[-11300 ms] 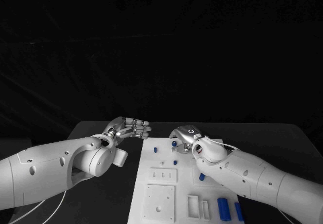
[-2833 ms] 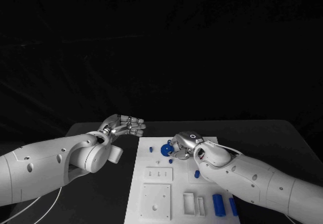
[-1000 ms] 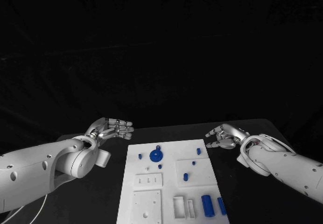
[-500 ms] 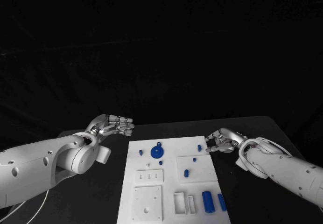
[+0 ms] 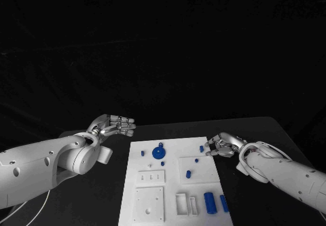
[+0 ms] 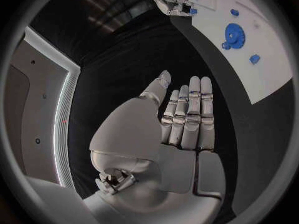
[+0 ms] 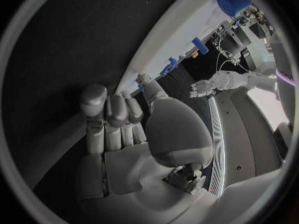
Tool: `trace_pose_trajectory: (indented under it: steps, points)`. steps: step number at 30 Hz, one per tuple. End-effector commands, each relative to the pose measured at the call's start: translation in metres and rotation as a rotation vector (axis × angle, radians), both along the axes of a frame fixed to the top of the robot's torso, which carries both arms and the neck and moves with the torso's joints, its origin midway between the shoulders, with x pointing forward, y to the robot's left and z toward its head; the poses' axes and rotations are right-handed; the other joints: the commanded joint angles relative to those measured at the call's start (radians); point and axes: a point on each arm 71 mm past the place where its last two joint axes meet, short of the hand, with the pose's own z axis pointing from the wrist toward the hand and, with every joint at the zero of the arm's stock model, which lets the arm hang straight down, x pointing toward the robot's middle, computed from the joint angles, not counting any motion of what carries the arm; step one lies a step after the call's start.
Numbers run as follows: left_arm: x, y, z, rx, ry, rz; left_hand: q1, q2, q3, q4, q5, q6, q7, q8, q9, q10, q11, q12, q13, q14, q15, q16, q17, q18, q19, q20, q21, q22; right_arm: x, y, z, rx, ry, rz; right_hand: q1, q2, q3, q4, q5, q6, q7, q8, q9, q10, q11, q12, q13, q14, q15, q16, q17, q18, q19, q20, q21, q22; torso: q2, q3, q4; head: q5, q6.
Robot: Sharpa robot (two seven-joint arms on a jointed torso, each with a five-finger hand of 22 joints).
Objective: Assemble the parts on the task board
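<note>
The white task board [image 5: 173, 186] lies in the middle of the table. A blue gear [image 5: 158, 152] sits flat near its far end, with small blue pegs [image 5: 196, 160] around it. Two blue cylinders [image 5: 209, 203] lie at its near right corner. My right hand [image 5: 223, 145] hovers at the board's right edge, fingers half curled, thumb reaching toward a small blue peg [image 5: 201, 149]; it holds nothing. In the right wrist view the thumb [image 7: 147, 84] reaches over the board's edge [image 7: 187, 30]. My left hand [image 5: 112, 125] floats off the board's far left corner, empty, fingers straight [image 6: 187, 114].
The board carries white blocks with slots and holes [image 5: 149, 178] in its near half. The black table [image 5: 272, 136] reaches beyond the board on both sides. The left wrist view shows the board [image 6: 261, 45], the gear [image 6: 234, 35] and my right hand [image 6: 174, 2].
My right hand has let go of the gear, which now sits on the board, drawn off to the right, then come back to the board's right edge. The left hand has hardly moved.
</note>
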Motion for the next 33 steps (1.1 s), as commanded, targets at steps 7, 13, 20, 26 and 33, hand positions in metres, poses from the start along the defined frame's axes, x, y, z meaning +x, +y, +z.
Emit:
trace_pose_trajectory:
  steps: [7,13,20,26,33]
  points:
    - [0.0,-0.003,0.001,-0.004,-0.012,-0.019,-0.005,0.001,-0.002,-0.006,0.005,-0.004,0.001,-0.002,0.0,0.003,0.001,-0.001,0.001,-0.003,0.007,-0.007,-0.002,-0.003,-0.001,-0.001,-0.001,-0.002,-0.001,0.008,-0.004,0.002,0.01,0.035,-0.007,0.02,0.014,-0.011,-0.012,0.017,-0.008,-0.002,0.0,0.0,-0.006,0.012,0.006,0.002,0.0,0.001,0.006,-0.002,0.041,0.001,0.005,0.101,0.0,-0.0004,0.0019,-0.002,0.006]
    - [0.0,-0.004,0.001,-0.004,-0.012,-0.02,-0.005,0.001,-0.002,-0.006,0.005,-0.004,0.001,-0.002,0.0,0.003,0.001,-0.001,0.001,-0.003,0.007,-0.007,-0.002,-0.003,-0.001,-0.001,-0.001,-0.002,0.0,0.012,-0.005,0.003,0.012,0.038,-0.011,0.026,0.024,-0.018,-0.026,0.018,-0.009,-0.002,0.0,0.002,-0.007,0.015,0.009,0.003,-0.001,0.004,0.01,-0.004,0.042,0.0,0.01,0.102,0.0,-0.0005,0.0001,0.001,0.004]
    - [0.0,-0.004,0.001,-0.003,-0.011,-0.02,-0.005,0.001,-0.002,-0.006,0.005,-0.004,0.001,-0.002,0.0,0.003,0.001,-0.001,0.001,-0.003,0.007,-0.007,-0.002,-0.003,-0.001,-0.001,-0.001,-0.002,0.001,0.018,-0.006,0.005,0.012,0.044,-0.014,0.029,0.028,-0.02,-0.031,0.018,-0.008,-0.002,0.0,0.002,-0.007,0.016,0.011,0.003,-0.001,0.005,0.012,-0.004,0.041,0.0,0.011,0.102,0.0,0.0002,0.0013,0.003,0.003]
    - [0.0,-0.004,0.001,-0.003,-0.01,-0.021,-0.005,0.002,-0.003,-0.007,0.004,-0.005,0.001,-0.002,0.0,0.001,0.002,-0.001,0.001,-0.003,0.007,-0.006,-0.002,-0.002,-0.001,-0.001,-0.001,-0.003,0.002,0.02,-0.006,0.003,0.009,0.042,-0.015,0.03,0.031,-0.021,-0.034,0.018,-0.008,-0.002,0.0,0.002,-0.006,0.016,0.011,0.003,-0.001,0.004,0.012,-0.004,0.041,0.0,0.011,0.102,0.0,-0.0008,0.0005,0.003,0.003]
    - [0.0,-0.005,0.001,-0.003,-0.008,-0.025,-0.005,0.002,-0.003,-0.007,0.004,-0.005,0.001,-0.002,0.0,0.001,0.002,-0.001,0.001,-0.003,0.007,-0.006,-0.002,-0.002,-0.001,-0.001,-0.001,-0.003,0.003,0.021,-0.007,0.004,0.013,0.045,-0.016,0.036,0.037,-0.021,-0.036,0.021,-0.008,-0.002,0.0,0.003,-0.006,0.018,0.013,0.003,0.0,0.006,0.014,-0.004,0.041,0.0,0.013,0.102,0.0,-0.0001,0.0005,0.009,-0.001]
